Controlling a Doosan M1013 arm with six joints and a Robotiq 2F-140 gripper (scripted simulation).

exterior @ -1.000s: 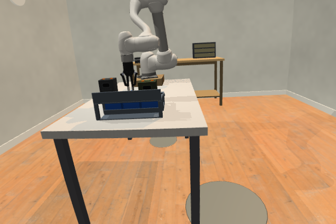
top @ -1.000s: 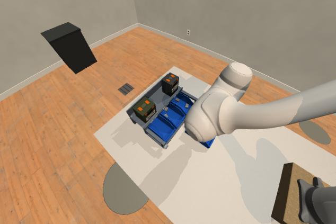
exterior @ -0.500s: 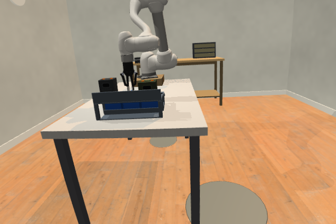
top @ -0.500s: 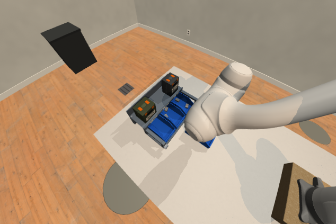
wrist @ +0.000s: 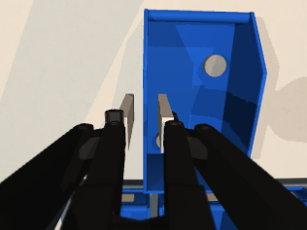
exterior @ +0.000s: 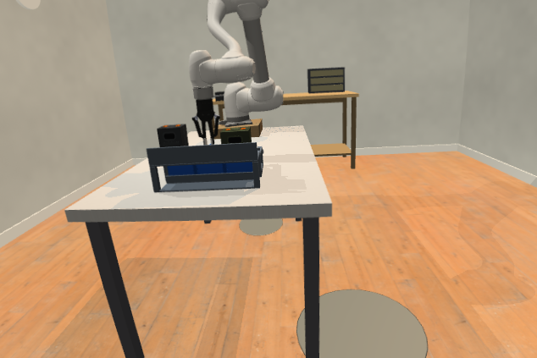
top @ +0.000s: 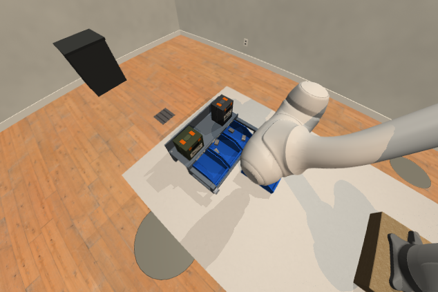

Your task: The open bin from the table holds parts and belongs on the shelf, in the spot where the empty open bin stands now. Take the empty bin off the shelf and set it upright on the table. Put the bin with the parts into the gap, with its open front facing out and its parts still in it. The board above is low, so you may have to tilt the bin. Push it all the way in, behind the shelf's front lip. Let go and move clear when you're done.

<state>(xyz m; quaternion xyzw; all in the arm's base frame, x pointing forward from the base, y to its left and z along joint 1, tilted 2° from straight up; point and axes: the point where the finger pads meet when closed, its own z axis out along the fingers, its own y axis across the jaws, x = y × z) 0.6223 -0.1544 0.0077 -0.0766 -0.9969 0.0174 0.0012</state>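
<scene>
A blue open bin stands on the table in front of the shelf, mostly hidden by the arm in the top view. Round grey parts lie in it, one partly hidden by a finger. My gripper points down, slightly open and holding nothing. Its fingers are on either side of the bin's left wall as seen in the wrist view; how low they reach is unclear. The grey shelf holds several blue bins. The empty bin is at its near end in the top view.
Beside the empty bin stands a shelf bin with small grey parts; the far one also holds parts. A green box and a black box stand on top of the shelf.
</scene>
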